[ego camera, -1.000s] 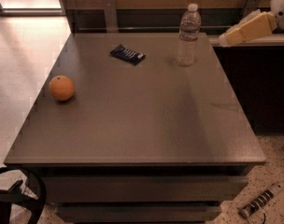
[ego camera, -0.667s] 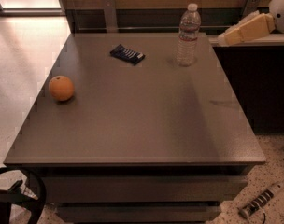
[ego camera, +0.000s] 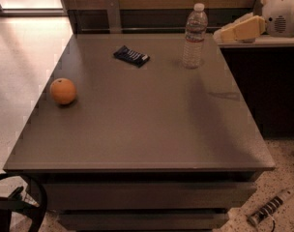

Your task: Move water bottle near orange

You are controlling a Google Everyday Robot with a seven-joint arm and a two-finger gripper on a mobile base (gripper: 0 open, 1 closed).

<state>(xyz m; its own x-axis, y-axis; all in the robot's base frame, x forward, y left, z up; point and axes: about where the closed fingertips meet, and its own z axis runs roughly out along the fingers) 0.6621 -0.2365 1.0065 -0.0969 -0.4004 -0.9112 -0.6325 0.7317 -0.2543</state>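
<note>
The gripper (ego camera: 229, 33) hung at the far right, just off the table's (ego camera: 147, 144) far right corner. The water bottle (ego camera: 194, 36) stood upright near it, with open surface all round. A flat snack bar (ego camera: 131, 56) lay to the bottle's left, on the way toward the orange (ego camera: 63, 91) at the left edge. The near half offered free passage.

The hand (ego camera: 222, 34), at the upper right of the frame, has edged slightly leftward, closer to the water bottle (ego camera: 194, 35); more of the white arm housing (ego camera: 283, 13) behind it now shows.
</note>
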